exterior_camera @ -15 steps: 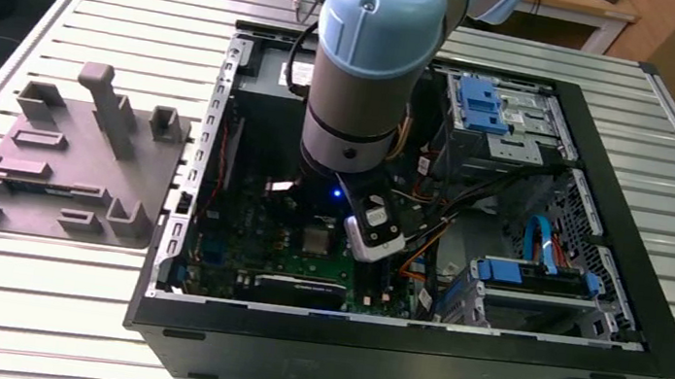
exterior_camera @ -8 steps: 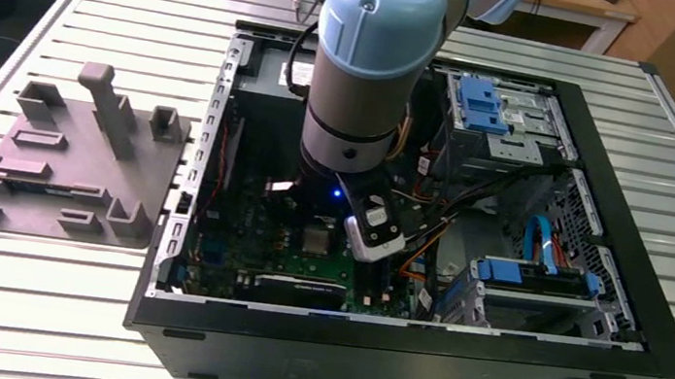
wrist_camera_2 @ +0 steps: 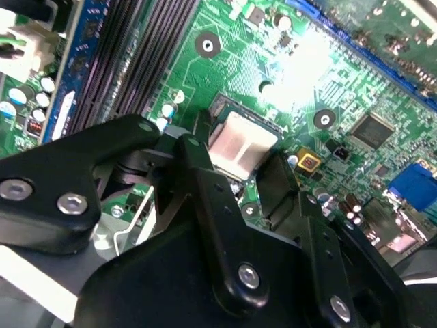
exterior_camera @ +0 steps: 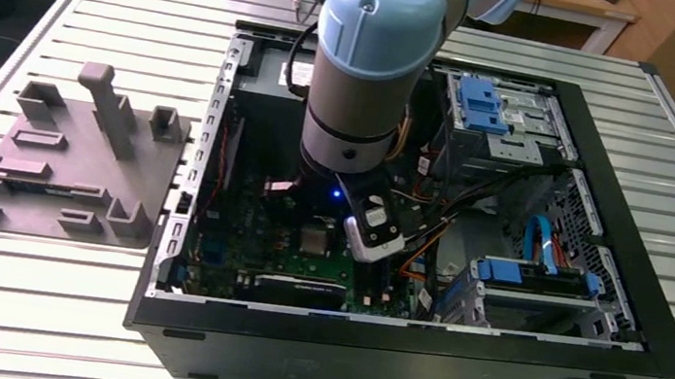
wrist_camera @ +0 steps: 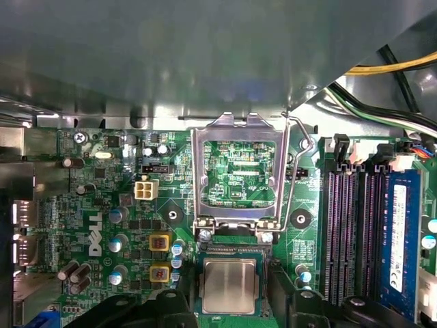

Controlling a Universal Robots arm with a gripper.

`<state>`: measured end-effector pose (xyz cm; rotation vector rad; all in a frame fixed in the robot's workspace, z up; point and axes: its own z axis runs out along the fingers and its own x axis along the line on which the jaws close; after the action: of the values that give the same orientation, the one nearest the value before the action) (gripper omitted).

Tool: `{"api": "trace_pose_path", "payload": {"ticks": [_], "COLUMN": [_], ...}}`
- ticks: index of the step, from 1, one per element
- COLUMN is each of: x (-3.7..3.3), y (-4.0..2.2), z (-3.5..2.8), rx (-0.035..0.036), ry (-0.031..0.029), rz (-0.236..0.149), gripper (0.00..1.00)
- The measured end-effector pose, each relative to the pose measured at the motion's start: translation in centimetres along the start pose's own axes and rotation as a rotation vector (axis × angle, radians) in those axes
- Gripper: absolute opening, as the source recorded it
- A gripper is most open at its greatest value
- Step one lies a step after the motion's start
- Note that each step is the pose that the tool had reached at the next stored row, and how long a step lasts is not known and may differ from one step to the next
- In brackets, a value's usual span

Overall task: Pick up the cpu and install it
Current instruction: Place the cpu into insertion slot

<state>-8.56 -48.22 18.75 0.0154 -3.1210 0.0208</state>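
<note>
The cpu point(wrist_camera: 230, 285), a small square chip with a silvery-grey top, is held just over the socket on the green motherboard point(wrist_camera: 130, 205). It also shows in the second wrist view as the cpu point(wrist_camera_2: 240, 140) and in the exterior view as a small grey square point(exterior_camera: 311, 239) under the arm. My gripper point(wrist_camera: 231, 295) is low over it. One black finger point(wrist_camera: 179, 301) stands on each side of the chip, closed against its edges. The same flanking shows around my gripper point(wrist_camera_2: 235, 156) in the second wrist view. The socket's metal load plate point(wrist_camera: 235, 137) is swung up, with its lever point(wrist_camera: 295, 171) raised.
The open computer case point(exterior_camera: 634, 317) lies on a slatted metal table point(exterior_camera: 22, 305). Memory slots point(wrist_camera: 355, 232) run beside the socket, cables point(wrist_camera: 382, 68) hang near it, and blue drive brackets point(exterior_camera: 493, 102) sit at the exterior view's right. A grey parts fixture point(exterior_camera: 67, 164) stands left of the case.
</note>
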Motion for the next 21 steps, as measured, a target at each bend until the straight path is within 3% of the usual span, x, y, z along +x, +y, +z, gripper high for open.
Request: {"api": "trace_pose_path", "payload": {"ticks": [6, 8, 21], "x": [-0.04, -0.04, -0.05], "y": [0.00, -0.01, -0.01], "z": [-0.05, -0.07, -0.06], "rx": [0.0002, 0.0005, -0.0040], "ry": [0.0003, 0.0007, 0.0004], "rz": [0.000, 0.000, 0.003], "gripper": [0.55, 0.48, 0.47]}}
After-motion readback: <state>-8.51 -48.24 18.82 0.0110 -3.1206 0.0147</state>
